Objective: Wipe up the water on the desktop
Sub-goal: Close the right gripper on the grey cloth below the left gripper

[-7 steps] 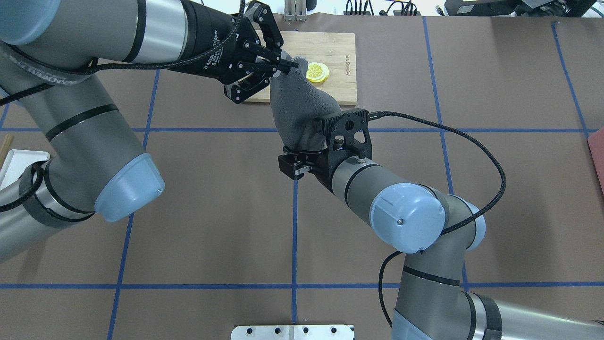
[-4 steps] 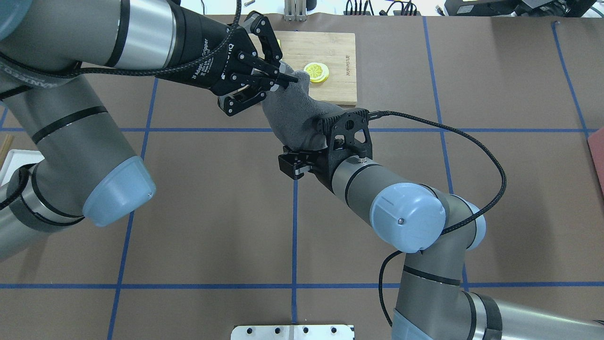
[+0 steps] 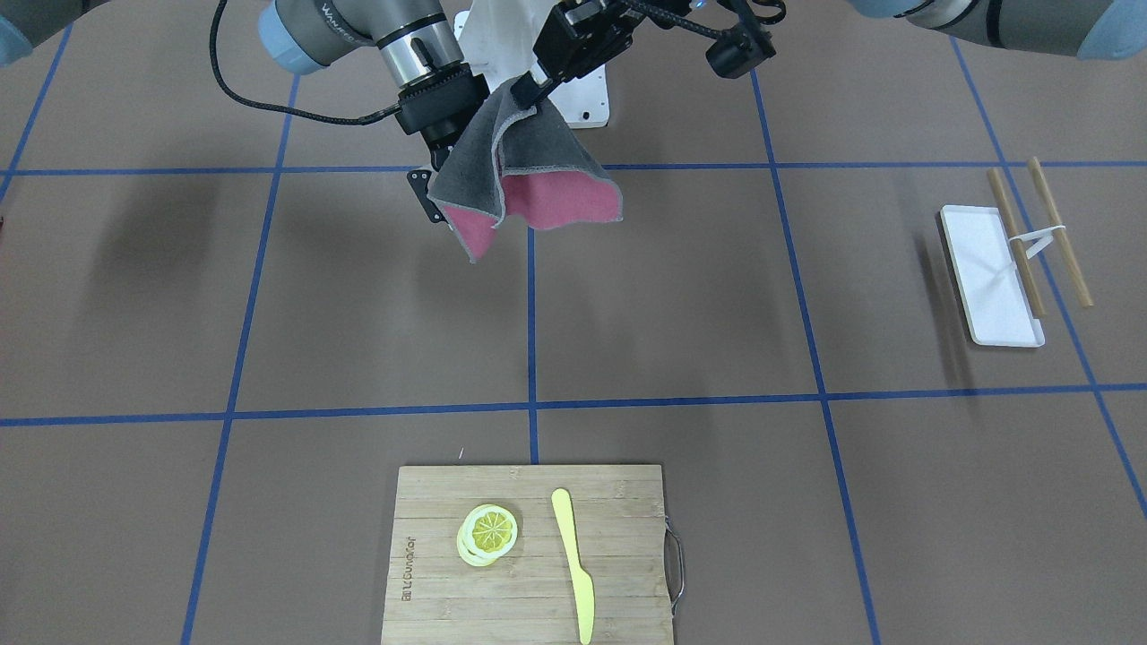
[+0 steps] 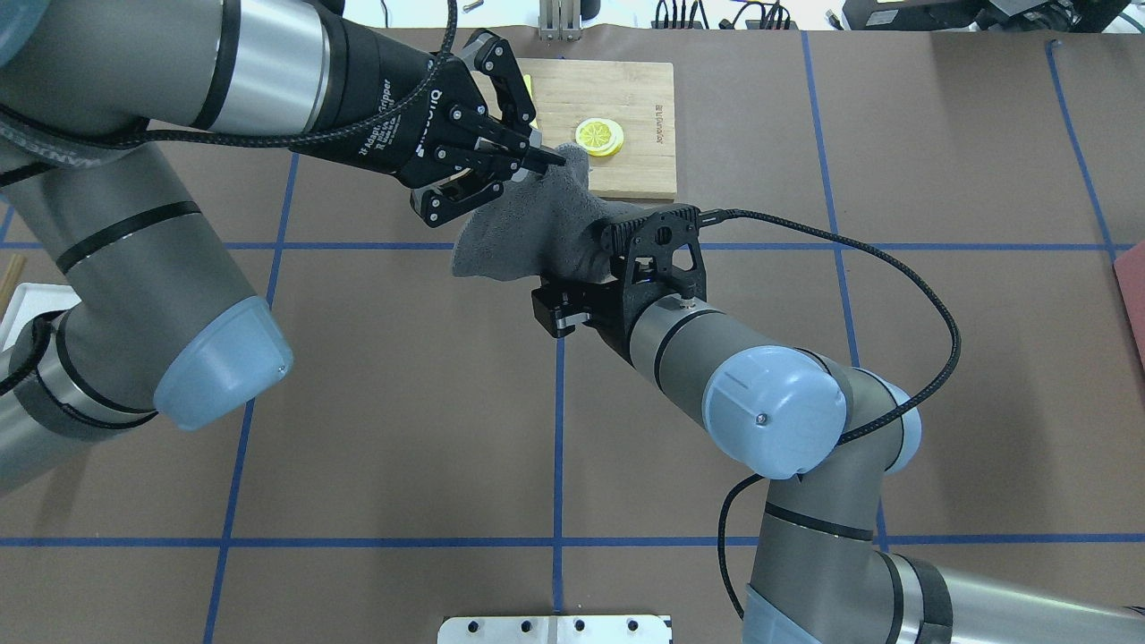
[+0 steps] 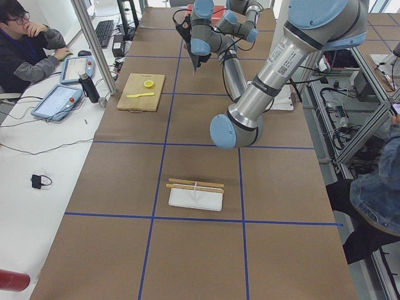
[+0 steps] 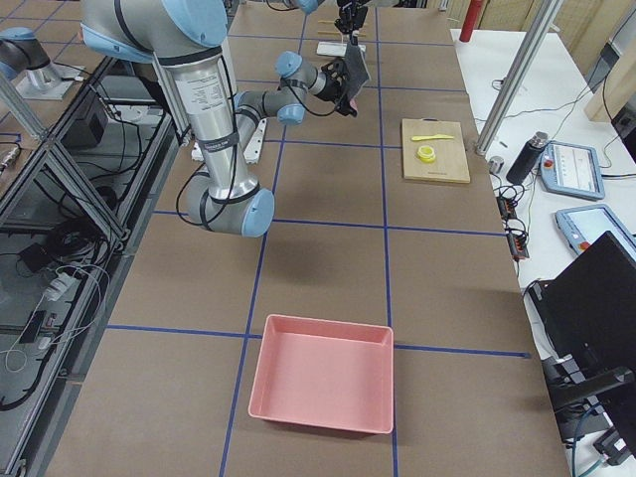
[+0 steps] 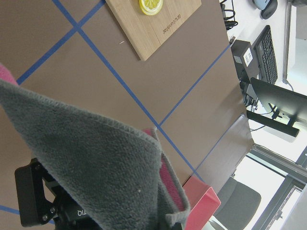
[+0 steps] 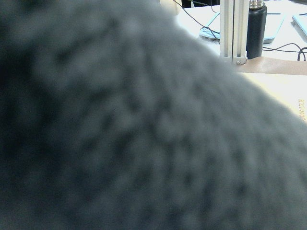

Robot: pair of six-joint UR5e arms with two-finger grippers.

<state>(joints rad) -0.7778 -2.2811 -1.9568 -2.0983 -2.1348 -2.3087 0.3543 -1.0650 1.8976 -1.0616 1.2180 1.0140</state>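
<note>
A grey cloth with a pink underside hangs in the air above the brown desktop. My left gripper is shut on its top corner, seen from the front as well. The cloth's lower part drapes over my right gripper, but one of its fingers shows beside the cloth. One flap fans out to the left. Blurred grey cloth fills the right wrist view. I can make out no water on the desktop in any view.
A bamboo cutting board with a lemon slice and a yellow knife lies beyond the cloth. A white tray with chopsticks sits on my left. A pink bin stands far right. A person sits at a side desk.
My left gripper has drawn the cloth's corner back toward the robot. The cloth, stretched tall between the grippers before, has slackened and spread a flap out to the left. The right arm stayed put.
</note>
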